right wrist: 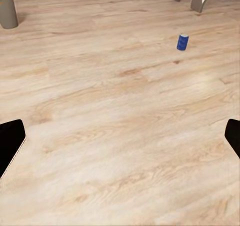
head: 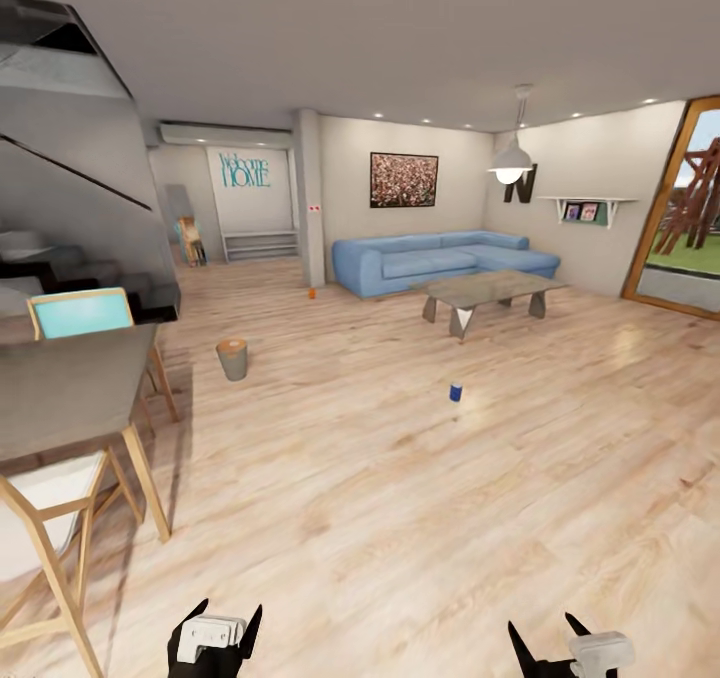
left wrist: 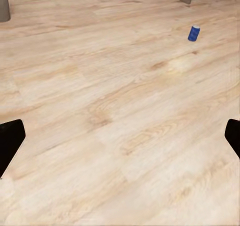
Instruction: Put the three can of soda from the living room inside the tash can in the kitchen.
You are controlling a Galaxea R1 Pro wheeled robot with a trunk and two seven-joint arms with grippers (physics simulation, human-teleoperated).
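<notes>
- The left end effector [head: 222, 626] hangs low over the plank floor [head: 400, 518], its two dark fingers spread wide apart with nothing between them; in the left wrist view the black fingertips [left wrist: 10, 142] sit at opposite edges with bare boards in the gap.
- The right end effector [head: 548, 640] is just as widely parted and holds nothing; one fingertip [right wrist: 10, 141] stands over open flooring.
- Ahead of both end effectors, well apart from them and nearer the right one's line, a dark blue soda can [head: 455, 392] stands upright on the floor, alone, also seen from the left wrist [left wrist: 194, 33] and the right wrist [right wrist: 183, 42].
- Farther out and off to the left of the left end effector, the grey trash can [head: 232, 359] stands upright on the floor, its brown inside showing at the rim; the right wrist view catches it [right wrist: 8, 10] at a corner.
- Beyond the blue can stands a low coffee table [head: 488, 290] on angled legs, with a blue sofa [head: 440, 261] behind it.
- An orange soda can [head: 312, 293] stands on the floor just beside the sofa's near end, far from both end effectors.
- Close on the left end effector's outer side, a grey table [head: 60, 388] stands with wooden chairs [head: 60, 518] by it.
</notes>
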